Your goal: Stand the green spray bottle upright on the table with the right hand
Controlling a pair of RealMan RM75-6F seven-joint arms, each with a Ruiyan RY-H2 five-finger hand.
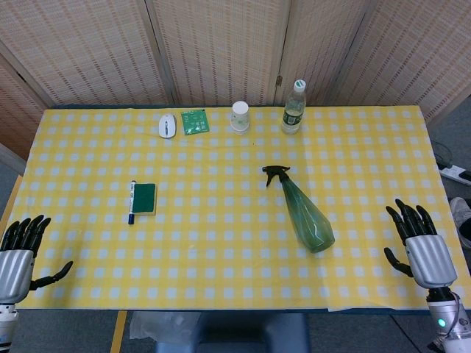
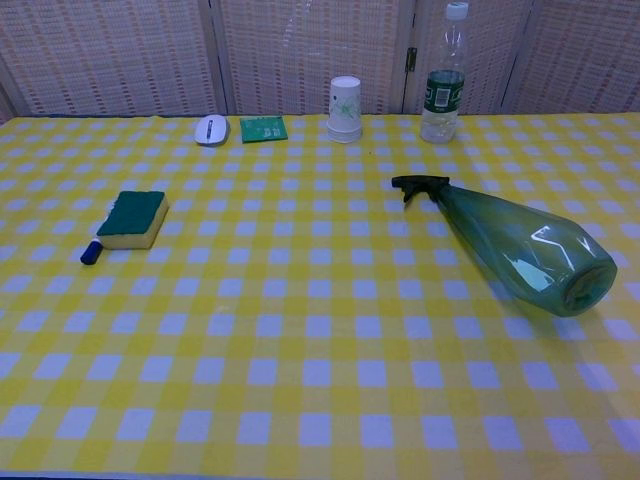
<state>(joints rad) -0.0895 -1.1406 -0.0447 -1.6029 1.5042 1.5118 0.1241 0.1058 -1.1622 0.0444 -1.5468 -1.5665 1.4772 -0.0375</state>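
1. Lying on its side on the checked table (image 1: 221,243), right of centre, the spray bottle (image 1: 307,216) points its black trigger head toward the far edge and its wide base toward the near right.
2. The right hand (image 1: 419,243) hovers over the table's near right corner, palm down, fingers spread and pointing away from the robot, thumb stuck out to the inside. It holds nothing and sits well apart from the bottle.
3. The left hand (image 1: 20,250) mirrors it at the near left corner: fingers apart and extended forward, thumb angled inward, nothing held.
4. Neither hand appears in the chest view, which shows the bottle's base facing the camera.
5. A sponge (image 1: 144,198) lies on the left half, with a pen (image 1: 132,201) just beside it.
6. Along the far edge stand a mouse (image 1: 168,125), a green packet (image 1: 195,120), a paper cup (image 1: 240,116) and an upright water bottle (image 1: 294,107).
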